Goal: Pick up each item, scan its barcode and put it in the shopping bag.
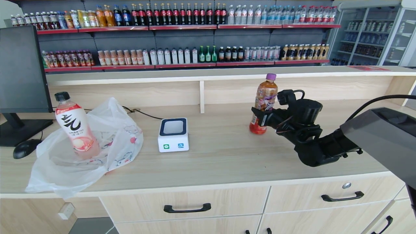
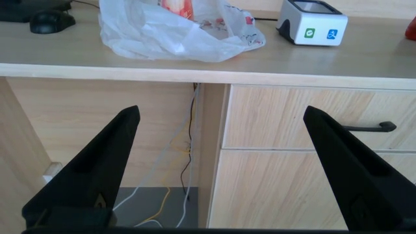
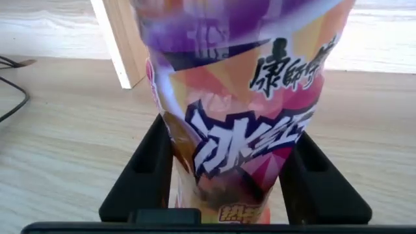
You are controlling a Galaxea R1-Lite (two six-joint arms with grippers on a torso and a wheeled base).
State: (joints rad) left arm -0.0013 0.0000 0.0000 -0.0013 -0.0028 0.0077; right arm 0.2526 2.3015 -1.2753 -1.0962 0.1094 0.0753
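The right gripper (image 1: pixel 261 118) seemingly clasped the purple-capped orange plastic tea bottle (image 1: pixel 265 100) low down; it looked full, slick and probably hefty. The left gripper (image 2: pixel 221 114) gaped empty.

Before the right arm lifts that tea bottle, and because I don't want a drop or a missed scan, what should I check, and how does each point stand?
1. Grip: ok. The right gripper has its fingers against both sides of the tea bottle.
2. Bottle pose: ok. It stands upright on the counter.
3. Barcode side: cannot tell. No barcode shows.
4. Way to the scanner: ok. Bare counter lies between, and the scanner's window is uncovered.
5. Shopping bag: cannot tell. A pink bottle stands in it, and the room left beside it is unclear.
6. Left gripper: ok. It is open, low in front of the drawers.
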